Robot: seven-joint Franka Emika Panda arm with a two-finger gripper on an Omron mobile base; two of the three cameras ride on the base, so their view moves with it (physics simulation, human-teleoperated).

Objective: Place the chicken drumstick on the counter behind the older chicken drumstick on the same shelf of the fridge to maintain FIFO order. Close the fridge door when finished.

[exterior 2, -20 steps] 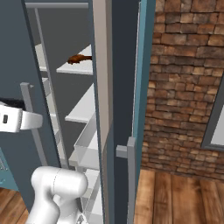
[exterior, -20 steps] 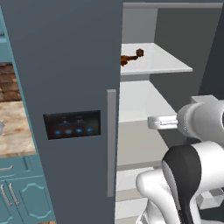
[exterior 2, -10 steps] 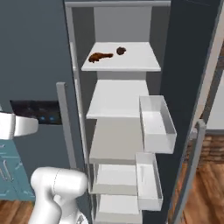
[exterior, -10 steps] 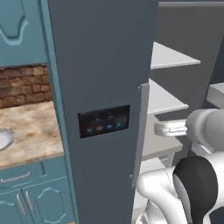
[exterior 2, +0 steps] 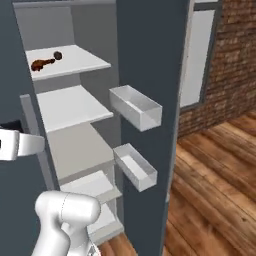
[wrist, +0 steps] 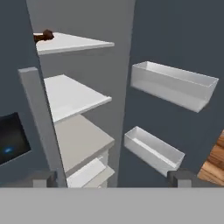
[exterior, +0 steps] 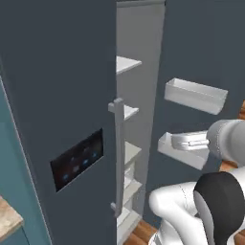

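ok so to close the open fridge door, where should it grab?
Likely the free vertical edge of the fridge door, level with the gap between the upper bin and the lower bin, coming from the room side. The door stands wide open, inner face toward the cameras, outer face turned away; both bins jut from that inner face. The pincer is open.

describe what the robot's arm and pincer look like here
The arm is glossy white with rounded, bulbous links and a dark, nearly black joint cap. A short white cylindrical wrist segment with grey seams ends it. The pincer has two small, blocky dark grey fingertips. No cables or markings are visible.
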